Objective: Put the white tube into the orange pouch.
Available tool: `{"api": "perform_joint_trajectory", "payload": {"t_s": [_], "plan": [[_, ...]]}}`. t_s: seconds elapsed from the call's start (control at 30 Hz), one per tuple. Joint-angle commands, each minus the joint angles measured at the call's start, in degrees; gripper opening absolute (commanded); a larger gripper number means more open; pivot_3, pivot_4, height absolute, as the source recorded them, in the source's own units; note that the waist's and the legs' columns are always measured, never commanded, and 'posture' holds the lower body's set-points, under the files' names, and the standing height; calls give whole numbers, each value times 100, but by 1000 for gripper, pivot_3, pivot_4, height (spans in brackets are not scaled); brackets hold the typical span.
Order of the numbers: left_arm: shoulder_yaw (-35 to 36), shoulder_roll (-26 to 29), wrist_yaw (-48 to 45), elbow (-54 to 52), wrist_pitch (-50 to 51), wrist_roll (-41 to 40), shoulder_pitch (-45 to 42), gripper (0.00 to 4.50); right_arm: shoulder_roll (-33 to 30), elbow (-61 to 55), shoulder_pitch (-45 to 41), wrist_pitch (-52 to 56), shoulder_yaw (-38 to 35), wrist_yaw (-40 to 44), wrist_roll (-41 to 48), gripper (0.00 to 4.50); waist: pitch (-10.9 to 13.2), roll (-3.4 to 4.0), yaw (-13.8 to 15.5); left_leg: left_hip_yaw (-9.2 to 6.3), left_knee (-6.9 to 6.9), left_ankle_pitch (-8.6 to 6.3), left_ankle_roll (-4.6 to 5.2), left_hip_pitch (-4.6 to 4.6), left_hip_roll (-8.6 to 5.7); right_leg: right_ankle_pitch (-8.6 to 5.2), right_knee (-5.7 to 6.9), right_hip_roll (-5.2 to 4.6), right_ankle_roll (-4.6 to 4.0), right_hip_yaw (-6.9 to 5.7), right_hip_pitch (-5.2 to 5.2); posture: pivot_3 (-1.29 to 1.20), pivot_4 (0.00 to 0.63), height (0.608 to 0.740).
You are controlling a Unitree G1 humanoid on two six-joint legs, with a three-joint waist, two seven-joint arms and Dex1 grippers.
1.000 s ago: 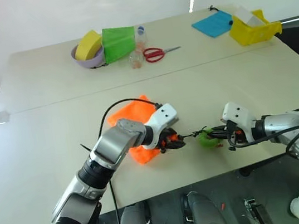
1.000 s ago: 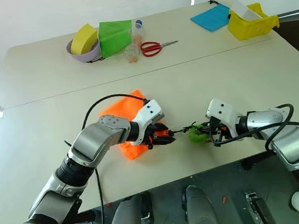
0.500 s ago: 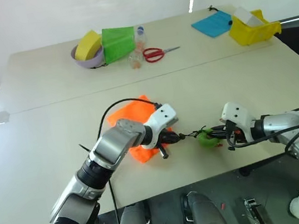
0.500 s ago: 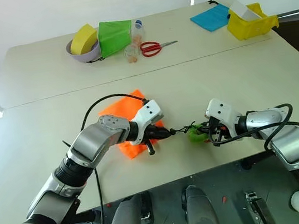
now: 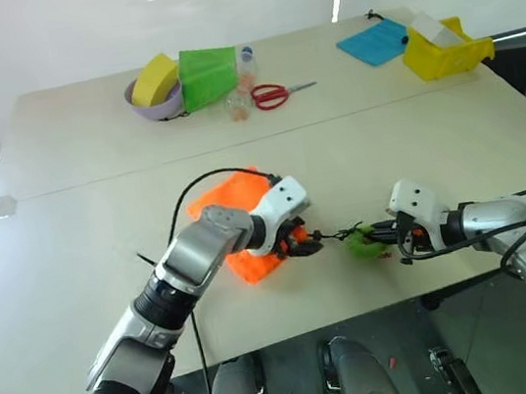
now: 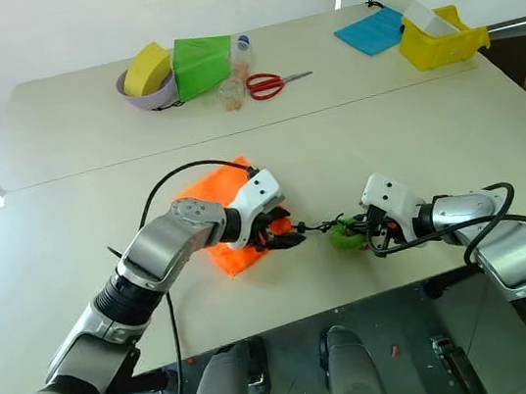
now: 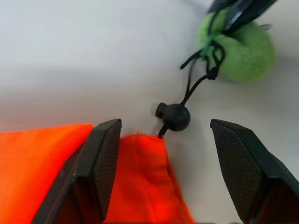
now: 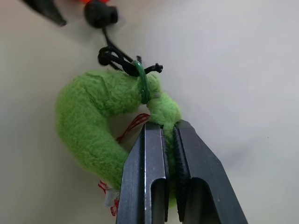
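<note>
Orange pouch (image 5: 239, 222) at frame center, long axis slanting upper-left to lower-right, mouth toward green pompom (image 8: 107, 126). Left gripper (image 7: 163, 140) spread open at mouth; right gripper (image 8: 169, 135) pinching pompom.

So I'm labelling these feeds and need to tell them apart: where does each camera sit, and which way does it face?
Left and right eye views: on the head, looking forward and down over the table; both arms show.
Left wrist view: on the left arm, looking along the open left gripper at the orange pouch and cord stopper.
Right wrist view: on the right arm, looking along the right gripper, shut on the green pompom.
Both wrist views share the pompom and stopper.
</note>
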Motion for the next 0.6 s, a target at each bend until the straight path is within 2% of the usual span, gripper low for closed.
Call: {"api": "perform_joint_trajectory", "payload": {"t_s": [0.03, 0.3, 0.6], "plan": [[-35, 41, -127, -9, -239, 98, -109, 3230, 76, -84, -33, 26, 31, -83, -59, 0, 0, 0, -1, 0, 0, 0, 0, 0, 0, 0, 0, 0, 0, 0, 0, 0, 150, 740], [45, 102, -437, 422, -809, 157, -274, 3230, 97, -36, -75, 10, 17, -82, -76, 0, 0, 0, 1, 2, 0, 0, -1, 0, 3, 0, -1, -1, 0, 0, -1, 0, 150, 740], [258, -174, -348, 607, -756, 109, -309, 3230, 123, -63, -61, 13, 34, -102, -103, 0, 0, 0, -5, 2, 0, 0, 0, 1, 3, 1, -2, 0, 0, 0, -1, 0, 150, 740]]}}
